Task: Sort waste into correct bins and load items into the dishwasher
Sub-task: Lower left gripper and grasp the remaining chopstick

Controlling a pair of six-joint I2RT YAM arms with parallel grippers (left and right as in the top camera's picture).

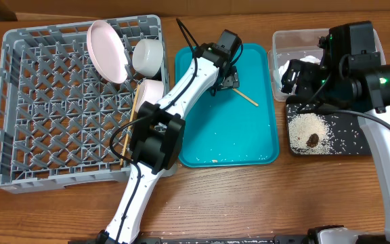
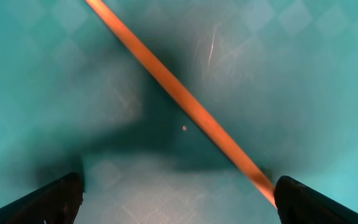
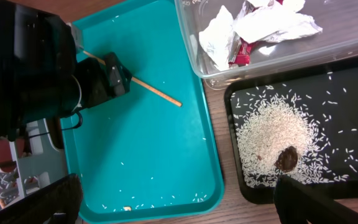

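The left gripper (image 2: 179,182) hangs low over the teal tray (image 1: 249,139) in the middle of the counter. Its jaws are spread wide and grip nothing. 1 wooden chopstick (image 2: 185,106) lies flat on that tray, slanting across the gap between the 2 fingertips; whether either tip touches it cannot be told.

The right gripper (image 3: 179,183) is likewise wide open and empty, held above the right part of the counter, with the teal tray's right side and the black tray (image 1: 330,154) below it.

The grey dish rack (image 1: 19,102) fills the left end of the counter. In its far right corner a pink plate (image 1: 107,51) stands on edge with 1 white bowl (image 1: 147,56) just beside it. A 2nd bowl (image 1: 151,89) sits nearer the front, and a 2nd chopstick (image 1: 127,132) lies by the rack's right wall.

At the far right corner sits the clear tub (image 1: 279,41) with crumpled wrappers (image 3: 260,25) inside, white and red. Just in front of it, the black tray holds a heap of rice (image 1: 303,127) and a brown lump (image 3: 286,158). Loose grains dot the teal tray too.
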